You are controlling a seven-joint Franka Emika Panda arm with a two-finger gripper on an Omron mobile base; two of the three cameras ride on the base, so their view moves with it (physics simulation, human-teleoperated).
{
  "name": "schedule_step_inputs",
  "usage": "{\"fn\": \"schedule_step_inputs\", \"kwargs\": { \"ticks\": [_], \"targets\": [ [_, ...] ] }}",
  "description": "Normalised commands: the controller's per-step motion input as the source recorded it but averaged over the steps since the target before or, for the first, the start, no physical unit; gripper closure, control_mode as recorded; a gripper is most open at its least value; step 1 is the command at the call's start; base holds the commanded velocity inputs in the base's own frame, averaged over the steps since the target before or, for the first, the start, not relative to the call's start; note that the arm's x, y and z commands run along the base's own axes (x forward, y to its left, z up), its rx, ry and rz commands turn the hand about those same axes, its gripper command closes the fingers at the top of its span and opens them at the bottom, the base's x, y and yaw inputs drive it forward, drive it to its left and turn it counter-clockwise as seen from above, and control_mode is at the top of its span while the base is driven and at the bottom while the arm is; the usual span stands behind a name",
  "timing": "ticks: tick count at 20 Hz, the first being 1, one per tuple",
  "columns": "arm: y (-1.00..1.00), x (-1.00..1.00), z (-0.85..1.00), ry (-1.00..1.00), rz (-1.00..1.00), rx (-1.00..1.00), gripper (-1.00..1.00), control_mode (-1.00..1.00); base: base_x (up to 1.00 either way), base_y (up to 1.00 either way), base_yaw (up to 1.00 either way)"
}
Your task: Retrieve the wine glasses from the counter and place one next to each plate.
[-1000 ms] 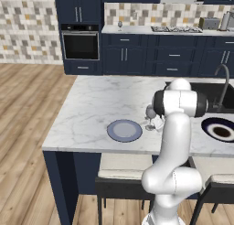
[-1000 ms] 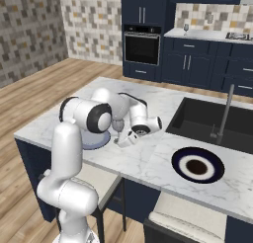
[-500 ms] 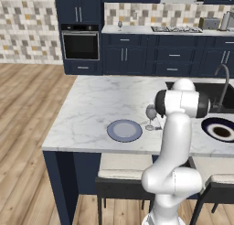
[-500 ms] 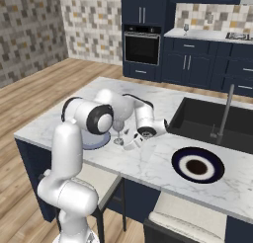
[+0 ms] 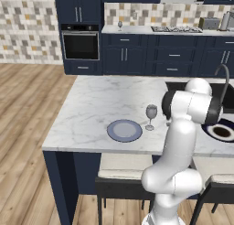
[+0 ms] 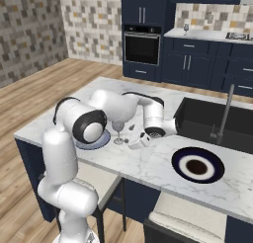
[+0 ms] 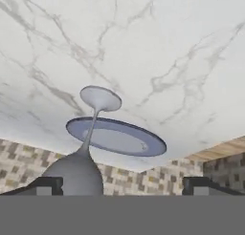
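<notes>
Marble island top point(image 5: 96, 105) carries, near its front edge, a pale blue-grey plate point(image 5: 124, 130), and just beside the plate's right rim one wine glass point(image 5: 151, 116) stands upright on its foot. Right of it hangs the gripper point(image 6: 137, 140), jaws spread wide and holding nothing, apart from the glass. Further right, near the front edge by the sink point(image 6: 212, 123), lies the navy-ringed plate point(image 6: 198, 165). A second wine glass point(image 5: 120, 25) stands on the back counter point(image 5: 137, 30).
</notes>
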Motion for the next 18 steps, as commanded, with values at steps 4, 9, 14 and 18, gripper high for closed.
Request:
{"fn": "schedule_step_inputs", "kwargs": {
  "ticks": [4, 9, 14, 18],
  "targets": [
    [0.01, -0.74, 0.82, -0.09, -0.17, 0.00, -1.00, -1.00, 0.00, 0.00, 0.00],
    [0.13, -0.64, 0.85, -0.13, -0.14, 0.00, -1.00, -1.00, 0.00, 0.00, 0.00],
    [0.09, -0.60, 0.91, -0.11, -0.03, 0.00, -1.00, -1.00, 0.00, 0.00, 0.00],
    [0.16, -0.64, 0.88, -0.09, 0.08, 0.01, -1.00, -1.00, 0.00, 0.00, 0.00]
  ]
}}
